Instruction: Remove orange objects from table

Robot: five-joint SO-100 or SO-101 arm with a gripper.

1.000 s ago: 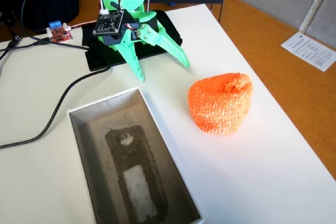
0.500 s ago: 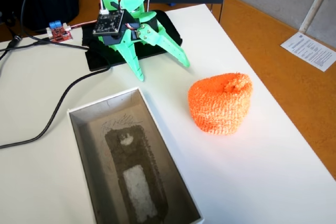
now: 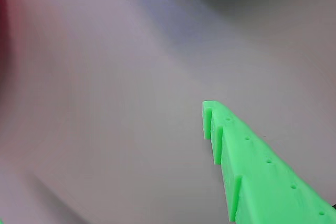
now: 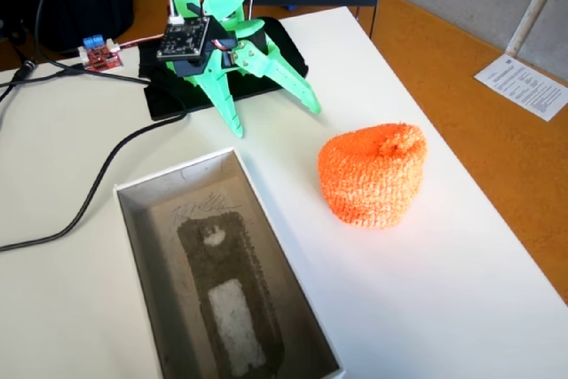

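Observation:
A bright orange fuzzy knitted lump (image 4: 374,174) rests on the white table (image 4: 417,299), right of centre in the fixed view. My green gripper (image 4: 275,120) hangs low over the table to the upper left of the lump, well apart from it. Its jaws are spread wide and hold nothing. In the wrist view one green toothed finger (image 3: 252,166) reaches in from the lower right over the bare table (image 3: 115,108); a blurred reddish patch shows at the left edge.
An open white cardboard box (image 4: 217,268) with a grey lining stands left of the lump. The arm's black base plate (image 4: 173,95) lies at the back, with black cables (image 4: 98,184) and a small red board (image 4: 99,55) to its left. The orange-brown floor with a paper sheet (image 4: 524,84) is at the right.

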